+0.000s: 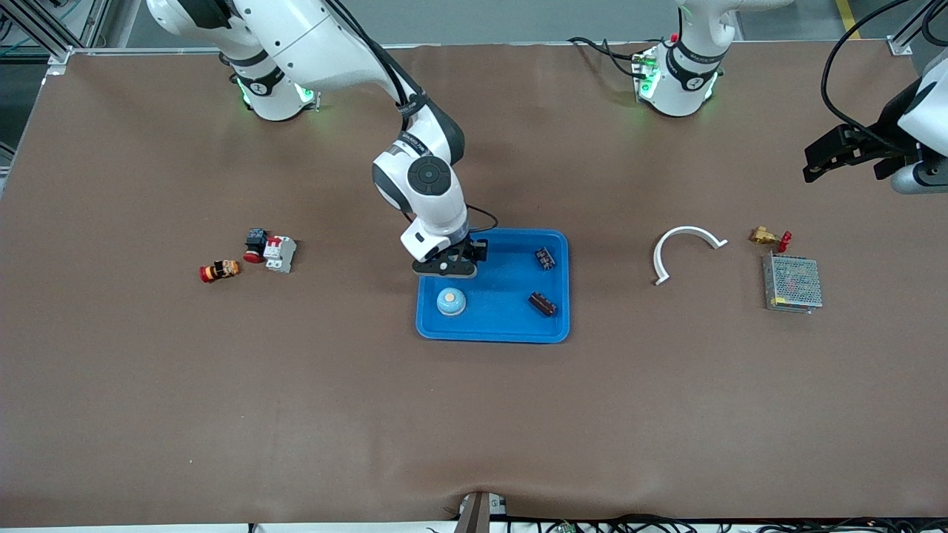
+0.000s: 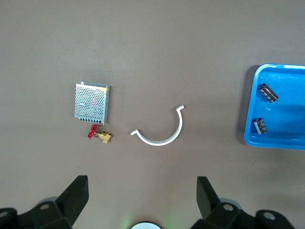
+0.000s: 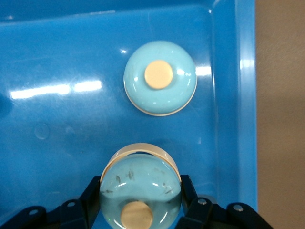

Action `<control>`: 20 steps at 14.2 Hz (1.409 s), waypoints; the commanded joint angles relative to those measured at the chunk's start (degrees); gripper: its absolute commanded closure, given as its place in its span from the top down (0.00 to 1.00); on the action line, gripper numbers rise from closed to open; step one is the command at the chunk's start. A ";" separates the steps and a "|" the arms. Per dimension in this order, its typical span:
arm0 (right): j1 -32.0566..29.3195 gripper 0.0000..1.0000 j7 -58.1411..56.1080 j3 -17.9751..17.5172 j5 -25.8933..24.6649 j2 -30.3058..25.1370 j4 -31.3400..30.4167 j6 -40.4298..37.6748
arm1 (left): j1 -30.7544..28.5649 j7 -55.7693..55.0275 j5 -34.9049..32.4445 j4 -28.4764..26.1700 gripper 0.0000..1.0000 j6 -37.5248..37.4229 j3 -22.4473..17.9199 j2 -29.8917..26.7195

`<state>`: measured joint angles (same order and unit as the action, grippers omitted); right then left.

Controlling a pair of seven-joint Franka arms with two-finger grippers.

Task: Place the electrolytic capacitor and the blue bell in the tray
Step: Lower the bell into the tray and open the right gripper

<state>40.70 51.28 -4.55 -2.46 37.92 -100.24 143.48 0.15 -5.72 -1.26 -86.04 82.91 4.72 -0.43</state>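
While one blue bell (image 3: 160, 78) already sits on the tray floor, near the tray's corner that is toward the right arm's end of the table and close to the front camera, a second blue bell (image 3: 140, 187) is clamped between the fingers of the right gripper (image 1: 446, 264). This gripper hangs low over the tray (image 1: 492, 329), above the part of it farther from the front camera than the resting bell. In the right wrist view the held bell is upright between the two black fingers, its cream button pointing up.

Two dark capacitors (image 1: 546, 258) (image 1: 542, 303) lie in the tray too, toward the left arm's end of it, apart from each other and from the bells.

I judge that the step in hand is the delivery of this second bell. The next move calls for lowering it a little and then parting the fingers, with care that it does not knock against the first bell or the rim.

The left gripper (image 1: 852, 154) waits in the air over the left arm's end of the table, fingers wide apart and empty, above the area of the white curved piece (image 2: 162, 129), the metal mesh box (image 2: 92, 101) and the small brass fitting (image 2: 100, 135).
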 commanded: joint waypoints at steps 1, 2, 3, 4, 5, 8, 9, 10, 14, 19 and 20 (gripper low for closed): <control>1.04 0.61 1.37 0.77 -1.58 0.49 -0.04 -0.04 | -0.15 0.88 1.18 -0.45 1.00 0.59 -0.23 -0.45; 1.04 0.61 1.45 0.77 -1.58 0.58 -0.04 -0.04 | -0.15 0.88 1.18 -0.45 1.00 0.59 -0.23 -0.45; 1.04 0.61 1.37 0.77 -1.58 0.58 -0.04 -0.04 | -0.15 0.88 1.18 -0.45 1.00 0.59 -0.23 -0.45; 1.04 0.62 1.37 0.77 -1.67 0.67 0.04 -0.04 | -0.15 0.88 1.18 -0.45 1.00 0.59 -0.23 -0.45; 1.04 0.62 1.45 0.77 -1.67 0.67 0.05 0.05 | -0.15 0.88 1.18 -0.45 1.00 0.68 -0.23 -0.45; 1.04 0.65 1.45 0.77 -1.58 0.75 0.05 0.05 | -0.15 0.88 1.18 -0.45 1.00 0.85 -0.23 -0.45; 1.04 0.69 1.45 0.77 -1.58 0.75 0.05 0.14 | -0.15 0.88 1.18 -0.45 1.00 0.85 -0.23 -0.45; 1.04 0.70 1.54 0.77 -1.67 0.84 0.05 0.22 | -0.15 0.88 1.18 -0.45 1.00 0.85 -0.23 -0.45; 1.04 1.00 1.45 0.77 -1.67 0.84 0.05 0.31 | -0.15 0.88 1.18 -0.45 1.00 0.94 -0.23 -0.45; 0.78 1.00 1.37 0.68 -1.58 0.40 0.66 0.05 | -0.24 0.88 1.18 -0.45 1.00 0.94 -0.23 -0.36; 0.52 1.00 0.93 0.68 -1.58 -0.03 0.66 -0.13 | -0.15 0.88 1.18 -0.45 1.00 0.94 -0.23 -0.36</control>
<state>40.98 51.28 -4.37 -2.50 38.77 -99.75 143.80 0.15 -5.72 -1.26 -86.04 83.21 4.71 -0.43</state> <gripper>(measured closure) 0.000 0.000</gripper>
